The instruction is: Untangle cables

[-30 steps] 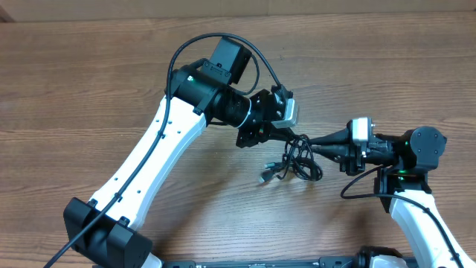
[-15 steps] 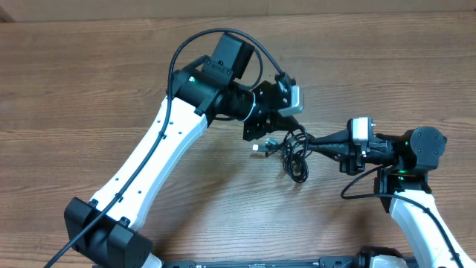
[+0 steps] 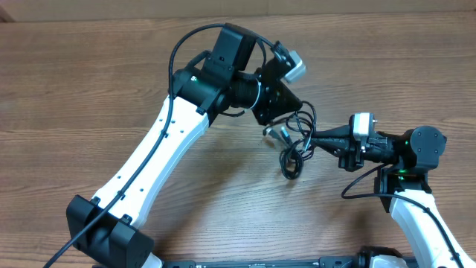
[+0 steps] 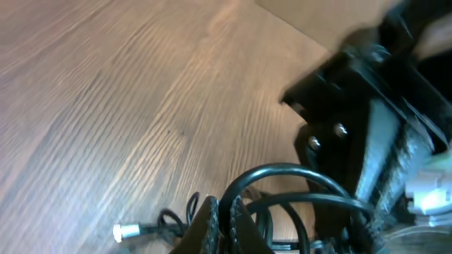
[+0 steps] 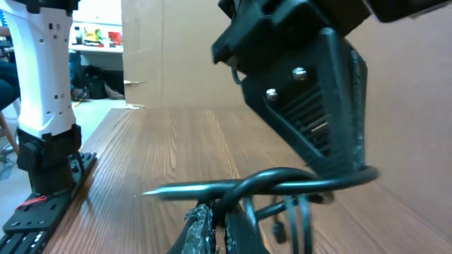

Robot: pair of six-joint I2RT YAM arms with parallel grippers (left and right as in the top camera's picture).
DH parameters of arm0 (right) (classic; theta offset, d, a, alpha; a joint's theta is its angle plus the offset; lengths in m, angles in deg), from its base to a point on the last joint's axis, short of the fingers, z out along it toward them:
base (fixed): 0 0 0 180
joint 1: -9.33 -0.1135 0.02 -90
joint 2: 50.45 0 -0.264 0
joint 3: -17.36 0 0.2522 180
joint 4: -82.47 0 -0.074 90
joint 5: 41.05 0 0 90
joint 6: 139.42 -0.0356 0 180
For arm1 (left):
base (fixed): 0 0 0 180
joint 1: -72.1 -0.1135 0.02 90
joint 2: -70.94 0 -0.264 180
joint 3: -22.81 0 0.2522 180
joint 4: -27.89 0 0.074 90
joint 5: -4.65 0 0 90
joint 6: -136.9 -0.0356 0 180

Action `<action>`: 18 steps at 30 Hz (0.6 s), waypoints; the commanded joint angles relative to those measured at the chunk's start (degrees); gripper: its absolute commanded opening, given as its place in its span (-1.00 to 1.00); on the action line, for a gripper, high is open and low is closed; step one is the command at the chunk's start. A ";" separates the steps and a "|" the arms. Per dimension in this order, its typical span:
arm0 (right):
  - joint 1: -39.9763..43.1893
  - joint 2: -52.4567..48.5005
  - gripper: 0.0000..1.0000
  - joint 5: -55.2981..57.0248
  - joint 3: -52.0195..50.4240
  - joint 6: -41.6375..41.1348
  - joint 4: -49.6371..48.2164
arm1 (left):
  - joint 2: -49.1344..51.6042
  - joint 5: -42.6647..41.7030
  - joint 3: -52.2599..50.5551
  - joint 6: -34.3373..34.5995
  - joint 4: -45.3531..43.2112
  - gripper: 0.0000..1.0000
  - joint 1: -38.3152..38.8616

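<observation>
The left arm [image 3: 158, 151] is a long white link between black cylindrical joints, with a black base at the lower left and a thick black cable [image 3: 181, 46] looping over its top. The right arm [image 3: 409, 216], lower right, is white with a round black joint bearing a small green light [image 3: 402, 173].

The left gripper [image 3: 288, 113] and right gripper [image 3: 315, 139] are crowding the middle of the table [image 3: 82, 82], both pinching the cables [image 3: 291, 158]. The cable loops are dangling between and below them and leaving hardly any gap there. The left arm [image 3: 156, 152] is slanting across the left-centre and blocking a straight pass from the near left, while bare wood is lying open along the far edge, the far left and the near strip under the loops.
</observation>
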 commanded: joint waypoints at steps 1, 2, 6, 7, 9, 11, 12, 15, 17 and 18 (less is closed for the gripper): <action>-0.24 0.20 -0.92 -6.21 0.92 -0.22 0.04 | 0.35 11.15 1.55 14.36 -2.67 -0.92 -1.97; -0.24 0.20 -0.92 -6.21 0.92 -0.20 0.04 | 0.35 12.17 1.55 16.81 -2.82 -0.91 -1.97; -0.24 0.20 -0.93 -6.21 0.92 -0.22 0.04 | 0.35 16.09 1.55 23.76 -2.84 -0.91 -1.97; -0.24 0.20 -0.93 -6.21 0.92 -0.20 0.04 | 0.35 16.70 1.55 24.76 -2.86 -0.92 -1.97; -0.24 0.20 -0.92 -6.21 0.92 -0.20 0.04 | 0.35 16.96 1.55 25.44 -2.89 -0.91 -1.97; -0.24 0.20 -0.93 -6.21 0.92 -0.20 0.04 | 0.35 16.76 1.55 25.42 -2.86 -0.92 -1.84; -0.24 0.20 -0.93 -6.21 0.92 -0.20 0.04 | 0.35 16.68 1.55 25.38 -2.82 -0.92 -1.81; -0.24 0.20 -0.93 -6.21 0.92 -0.20 0.04 | 0.35 14.56 1.55 21.49 -2.86 -0.91 -1.84; -0.24 0.20 -0.92 -6.21 0.92 -0.20 0.04 | 0.35 12.24 1.55 16.55 -2.69 -0.91 -1.84; -0.24 0.20 -0.93 -6.21 0.92 -0.20 0.04 | 0.35 11.04 1.55 14.49 -2.51 -0.92 -1.84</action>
